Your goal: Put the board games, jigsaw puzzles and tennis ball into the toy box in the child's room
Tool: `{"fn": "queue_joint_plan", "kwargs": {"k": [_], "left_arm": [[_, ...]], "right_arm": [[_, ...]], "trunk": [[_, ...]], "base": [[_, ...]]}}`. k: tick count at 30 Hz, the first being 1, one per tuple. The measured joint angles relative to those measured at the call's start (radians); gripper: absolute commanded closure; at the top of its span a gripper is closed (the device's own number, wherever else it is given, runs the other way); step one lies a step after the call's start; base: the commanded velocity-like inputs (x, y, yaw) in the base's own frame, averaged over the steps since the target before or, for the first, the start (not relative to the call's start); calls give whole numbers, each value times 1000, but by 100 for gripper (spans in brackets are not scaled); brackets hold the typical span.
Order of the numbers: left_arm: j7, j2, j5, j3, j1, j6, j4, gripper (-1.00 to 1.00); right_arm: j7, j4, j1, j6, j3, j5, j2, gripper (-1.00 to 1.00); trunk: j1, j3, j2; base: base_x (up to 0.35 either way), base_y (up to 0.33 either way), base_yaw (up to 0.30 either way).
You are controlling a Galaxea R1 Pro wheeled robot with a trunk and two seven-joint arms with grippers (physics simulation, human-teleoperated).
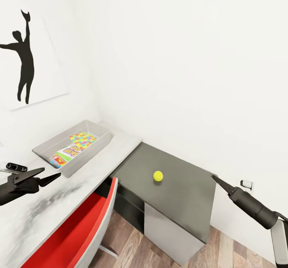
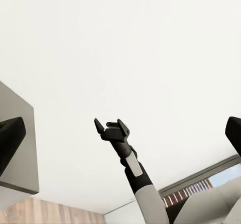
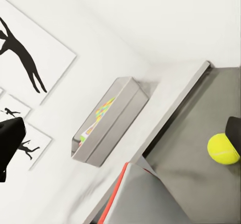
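Yellow-green against dark grey: the tennis ball (image 1: 158, 176) sits alone at centre frame on the lower cabinet section of the worktop (image 1: 188, 196), untouched; that looks like the step in hand, fetching the ball. At centre left, the toy box (image 1: 48, 150) rests on the white stretch of worktop near the wall, and it already holds a jigsaw puzzle (image 1: 83, 140) and a printed game box (image 1: 66, 155) lying flat side by side. At lower right, the right claw (image 1: 218, 180) points in over the cabinet's edge, near the ball but clearly apart from it; its wrist view has the ball (image 3: 223, 148) just beside one dark fingertip; in the left wrist view that claw (image 2: 111, 127) shows its jaws standing apart, holding nothing. At lower left, the left claw (image 1: 50, 178) hovers above the white top, jaws wide open and empty. A red chair (image 1: 86, 224) is tucked under the worktop at bottom left. Next move, as I judge it: swing the right claw over the ball, straddle it, close gently since it may roll, then carry it across to the box.
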Motion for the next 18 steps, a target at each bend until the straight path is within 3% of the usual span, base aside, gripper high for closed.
{"fn": "queue_joint_plan", "kwargs": {"k": [18], "left_arm": [[1,-2,0,0,0,0,-4,-100]], "right_arm": [[1,0,0,2,-1,-2,-3,-100]], "trunk": [[0,25,0]], "base": [[0,-27,-207]]}}
